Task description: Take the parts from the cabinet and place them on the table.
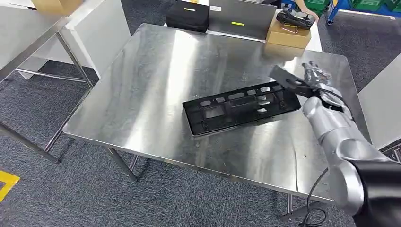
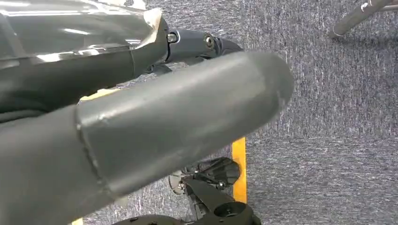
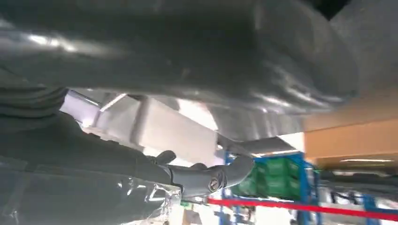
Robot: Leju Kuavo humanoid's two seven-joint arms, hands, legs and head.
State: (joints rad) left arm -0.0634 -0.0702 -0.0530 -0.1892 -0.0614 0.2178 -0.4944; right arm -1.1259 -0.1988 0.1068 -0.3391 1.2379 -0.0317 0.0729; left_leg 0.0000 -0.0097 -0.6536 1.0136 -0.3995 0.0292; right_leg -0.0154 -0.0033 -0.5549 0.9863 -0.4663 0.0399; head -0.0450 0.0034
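so the long black part [image 1: 241, 108] lies flat mid-surface [image 1: 156, 71], long axis running side to side, its right end near the right robot hand [image 1: 309, 80], which is raised and holds nothing, while the left robot hand [image 2: 178, 122] hangs over the floor, grip unclear.

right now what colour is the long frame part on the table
Black, the long frame part lying on the steel table; clearest in the head view.
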